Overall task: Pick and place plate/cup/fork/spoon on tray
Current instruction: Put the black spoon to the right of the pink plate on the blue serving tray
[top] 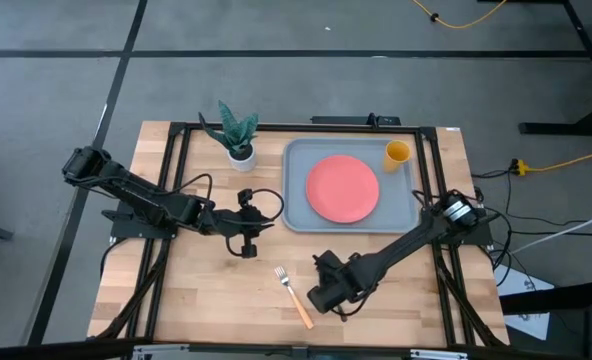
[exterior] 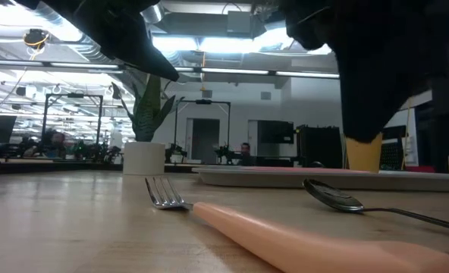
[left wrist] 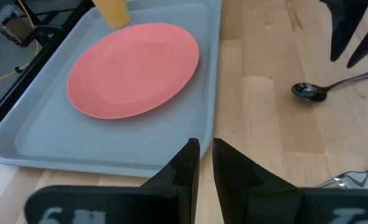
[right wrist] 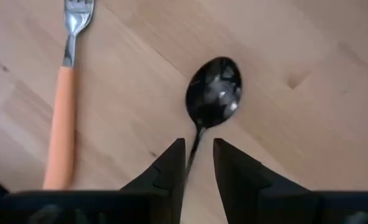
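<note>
1. The fork [top: 294,296] lies at 6 o'clock on the bench [top: 206,290].
2. The right gripper [right wrist: 198,163] has its fingers narrowly parted above the spoon [right wrist: 214,93] handle.
3. The left gripper [left wrist: 206,163] hovers at 9 o'clock, fingers nearly together, empty.
4. The tray [top: 296,190] at 1 o'clock holds the plate [top: 342,187] and the cup [top: 397,152].
</note>
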